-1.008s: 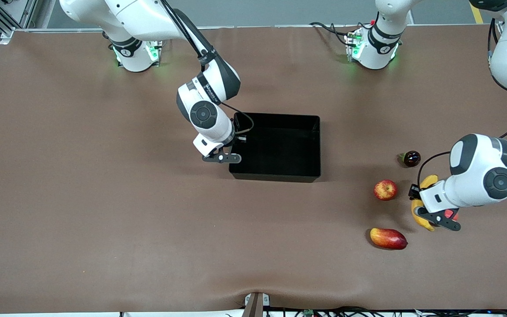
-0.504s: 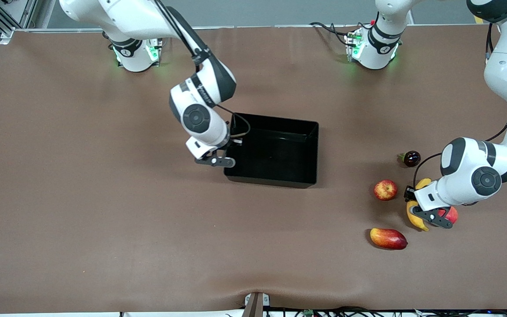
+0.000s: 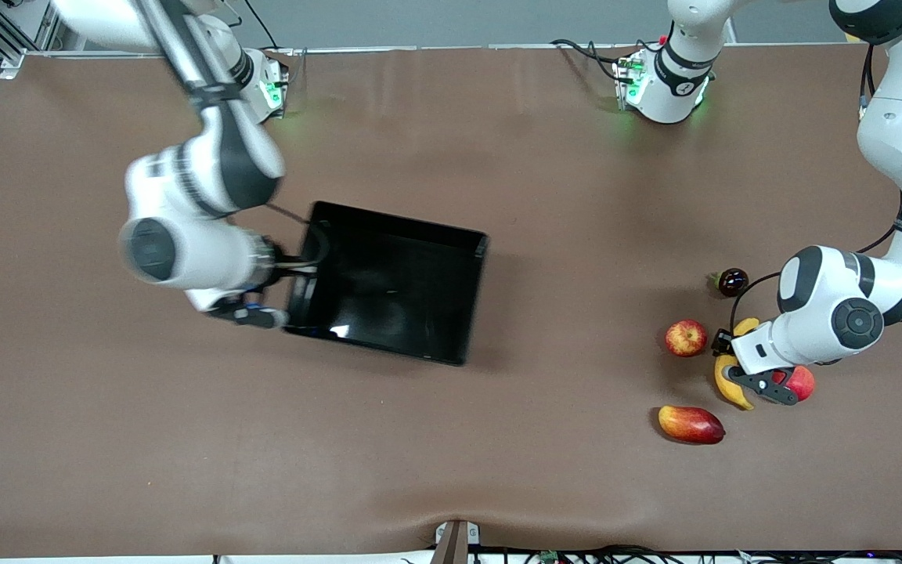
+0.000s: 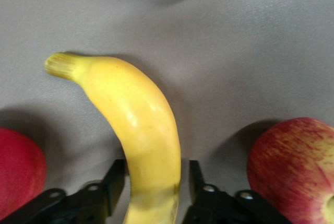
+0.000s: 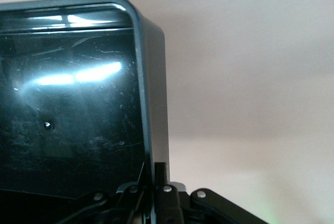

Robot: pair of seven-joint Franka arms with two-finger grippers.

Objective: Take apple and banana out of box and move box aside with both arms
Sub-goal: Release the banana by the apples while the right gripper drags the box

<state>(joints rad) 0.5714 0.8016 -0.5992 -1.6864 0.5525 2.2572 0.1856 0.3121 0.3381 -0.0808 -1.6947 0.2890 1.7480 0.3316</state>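
The black box (image 3: 476,291) hangs rotated and tipped over the table's middle, toward the right arm's end. My right gripper (image 3: 293,296) is shut on its short wall. In the right wrist view the fingers (image 5: 160,174) pinch that wall (image 5: 154,78). The yellow banana (image 3: 727,377) is near the left arm's end, with the small streaked apple (image 3: 686,338) beside it. My left gripper (image 3: 739,364) is opening around the banana. In the left wrist view the gripper (image 4: 151,182) has the banana (image 4: 141,125) between its fingers, with the apple (image 4: 292,166) close by.
A red-yellow mango (image 3: 690,424) lies nearer the front camera than the banana. A plain red round fruit (image 3: 800,382) sits against the left hand and also shows in the left wrist view (image 4: 15,172). A small dark round fruit (image 3: 733,281) lies farther back.
My right gripper has pulled the box toward the right arm's end, turning and raising it. My left gripper has shifted the banana slightly toward the apple.
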